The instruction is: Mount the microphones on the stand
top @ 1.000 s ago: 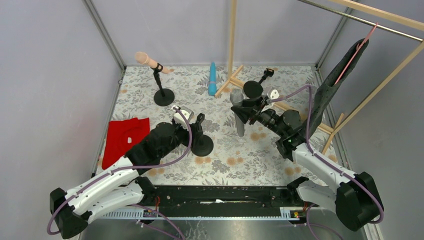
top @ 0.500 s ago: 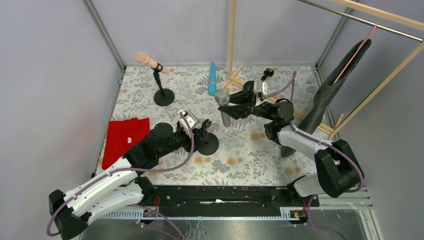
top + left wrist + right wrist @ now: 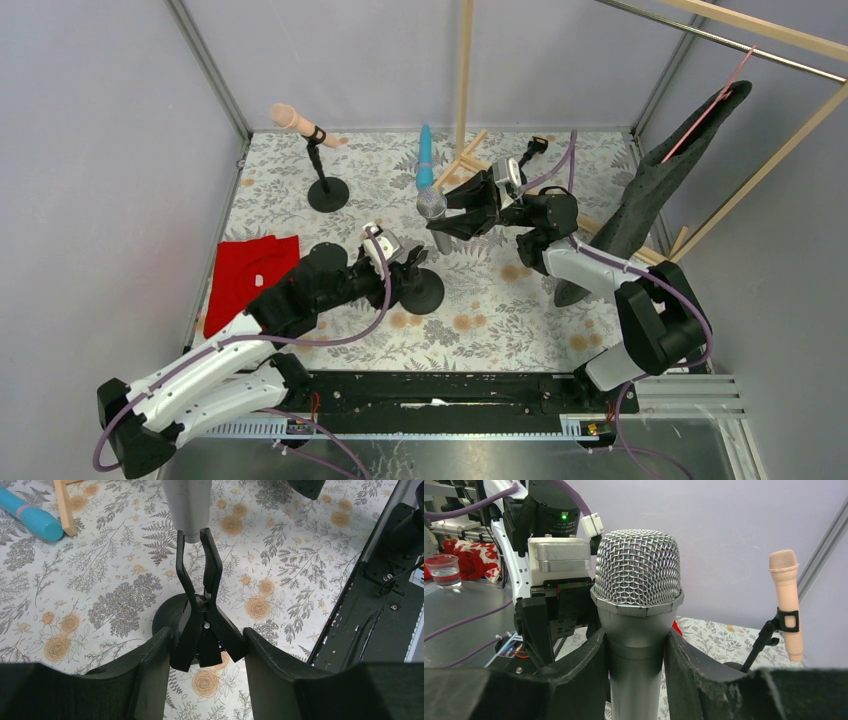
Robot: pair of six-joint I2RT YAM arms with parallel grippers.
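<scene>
Left claw (image 3: 200, 652), lower centre, is pinching the stand clip (image 3: 205, 625), seemingly to spread it; right claw (image 3: 636, 652) is gripping the grey microphone (image 3: 637, 570), presenting its tail above.

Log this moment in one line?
right jaws: gripping silver microphone | left jaws: holding stand clip | microphone tail at clip tips | pink microphone mounted | blue microphone on table

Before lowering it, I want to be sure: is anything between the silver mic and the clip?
Nothing visible. The silver mic ends right at the clip, at its prong tips. The left claw holds the clip, the right claw the mic.
</scene>
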